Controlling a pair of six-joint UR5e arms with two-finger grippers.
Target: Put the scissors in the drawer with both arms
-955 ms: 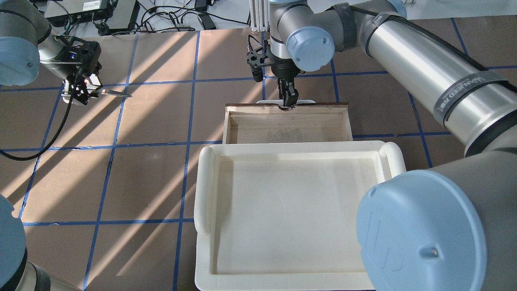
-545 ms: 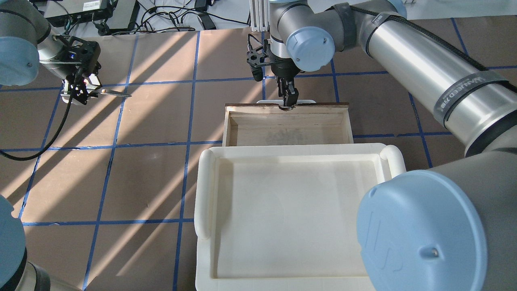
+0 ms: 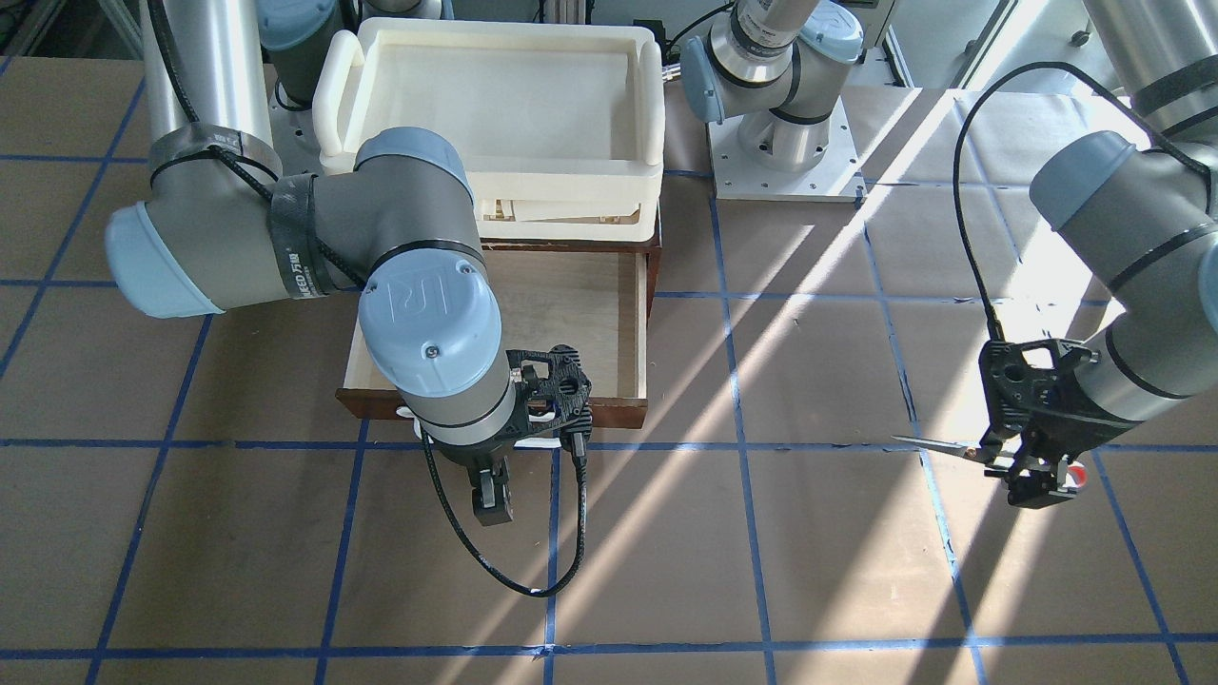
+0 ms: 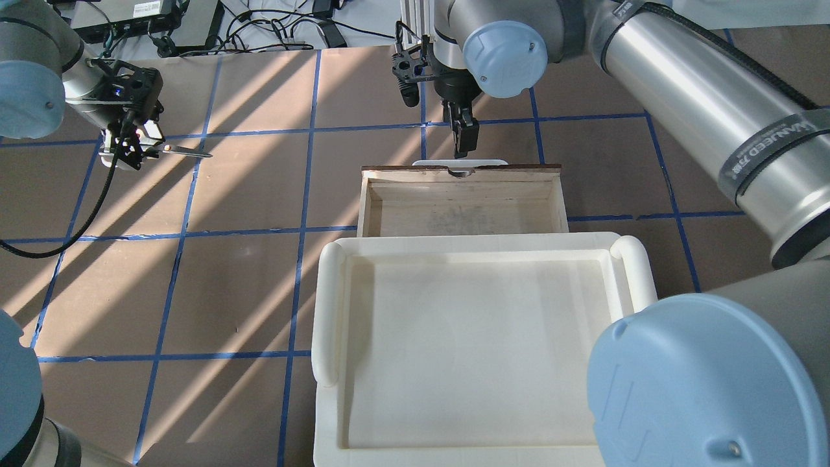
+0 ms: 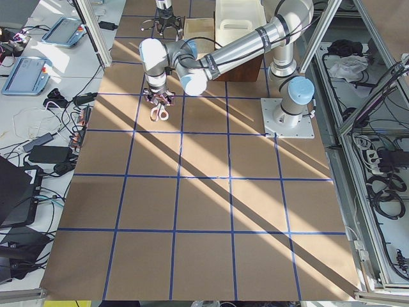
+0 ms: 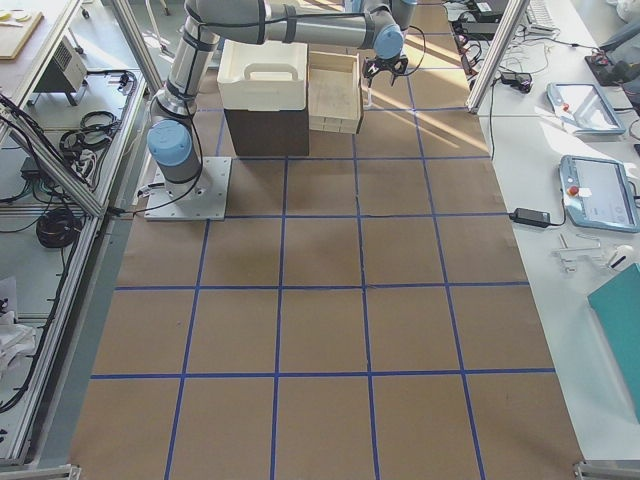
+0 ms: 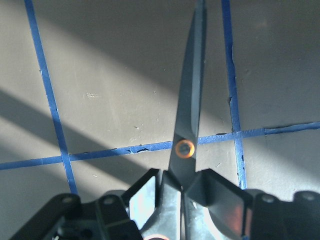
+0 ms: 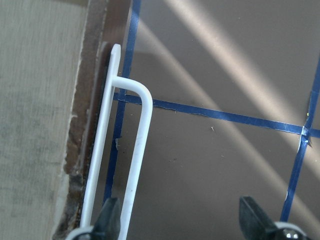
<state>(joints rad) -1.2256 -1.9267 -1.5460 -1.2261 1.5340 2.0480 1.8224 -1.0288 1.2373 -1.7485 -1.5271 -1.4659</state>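
Observation:
The scissors (image 4: 183, 151) are in my left gripper (image 4: 128, 153), which is shut on their handles at the far left and holds them above the table, blades pointing toward the drawer. In the left wrist view the dark blades (image 7: 189, 115) stick straight out between the fingers. The wooden drawer (image 4: 395, 174) stands open, its pale inside bare. My right gripper (image 4: 466, 141) is open and empty, just beyond the drawer's white bar handle (image 4: 429, 162). In the right wrist view the handle (image 8: 137, 160) lies by one fingertip (image 8: 108, 220).
A cream plastic tray (image 4: 326, 305) sits on top of the cabinet, on the near side of the open drawer. The brown table is marked with blue tape lines (image 4: 246, 133). Cables and boxes (image 4: 149, 16) lie past the far edge.
My right gripper has let go of the drawer handle and drawn up and away from the drawer front. The left gripper with the scissors has hardly moved.

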